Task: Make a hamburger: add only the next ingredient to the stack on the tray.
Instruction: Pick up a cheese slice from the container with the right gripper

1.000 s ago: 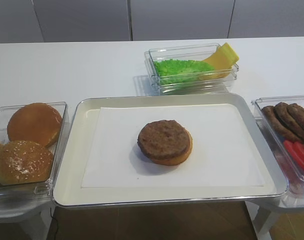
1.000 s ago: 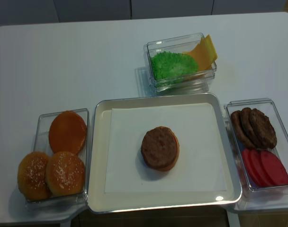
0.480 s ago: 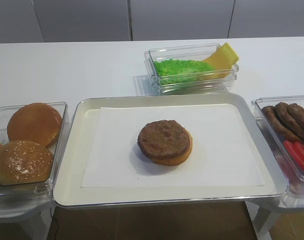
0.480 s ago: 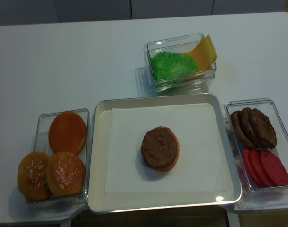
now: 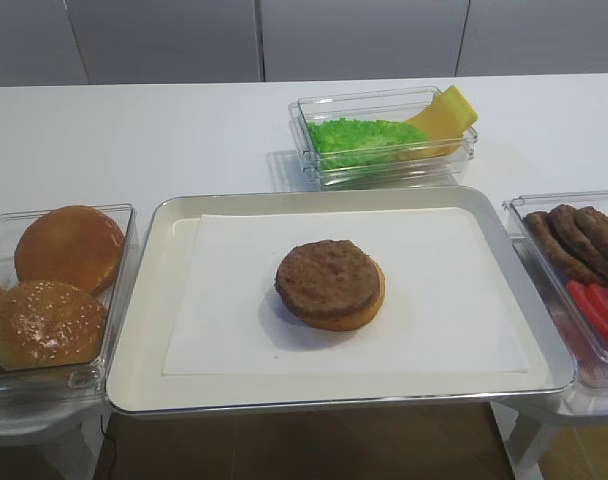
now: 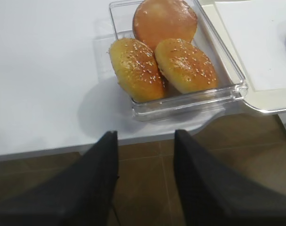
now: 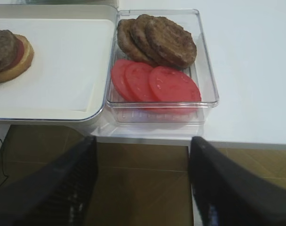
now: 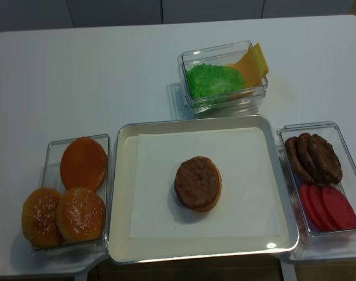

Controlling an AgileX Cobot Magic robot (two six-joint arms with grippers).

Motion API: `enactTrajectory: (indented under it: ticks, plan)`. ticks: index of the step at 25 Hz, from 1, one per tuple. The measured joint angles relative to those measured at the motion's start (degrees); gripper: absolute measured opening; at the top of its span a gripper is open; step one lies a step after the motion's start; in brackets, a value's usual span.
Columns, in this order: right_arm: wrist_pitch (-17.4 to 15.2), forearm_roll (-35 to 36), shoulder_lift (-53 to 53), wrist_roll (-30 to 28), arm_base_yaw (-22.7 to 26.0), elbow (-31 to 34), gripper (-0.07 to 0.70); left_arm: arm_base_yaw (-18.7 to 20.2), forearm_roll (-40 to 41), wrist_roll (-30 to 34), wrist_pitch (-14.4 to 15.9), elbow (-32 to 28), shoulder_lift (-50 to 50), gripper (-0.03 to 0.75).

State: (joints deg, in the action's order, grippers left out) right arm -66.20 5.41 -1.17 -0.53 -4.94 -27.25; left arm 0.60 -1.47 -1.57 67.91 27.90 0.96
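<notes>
Cheese (image 8: 252, 64) leans in the far box beside the lettuce (image 8: 215, 79), well apart from the stack (image 8: 197, 183) on the tray (image 8: 122, 193). Both claws, right (image 7: 143, 181) and left (image 6: 145, 176), hang wide and empty. Thin slices may cling together, or lettuce might get snagged.

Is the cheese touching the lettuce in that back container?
Touching. The realsense high view shows the cheese leaning against the lettuce, with no gap between them.

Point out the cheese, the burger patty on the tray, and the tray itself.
cheese (image 8: 252, 64), realsense high view, middle of the slice
patty (image 8: 196, 182), realsense high view, top face
tray (image 8: 122, 193), realsense high view, bare left floor
</notes>
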Motion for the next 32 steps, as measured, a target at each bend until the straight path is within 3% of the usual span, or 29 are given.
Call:
enactTrajectory:
  ticks: [13,19,26,32]
  plan:
    - [0.7,0.4,0.0,0.5,0.0,0.0,0.389,0.0,0.0,0.0,0.0,0.0,0.0,0.299]
    - [4.5,0.6,0.6,5.4,0.0,-1.0,0.384,0.0,0.0,0.0,0.0,0.0,0.0,0.299]
    - [8.8,1.3,11.5,6.2,0.0,-4.7,0.382,0.0,0.0,0.0,0.0,0.0,0.0,0.299]
    - [16.2,3.9,24.1,6.3,0.0,-9.7,0.368,0.0,0.0,0.0,0.0,0.0,0.0,0.299]
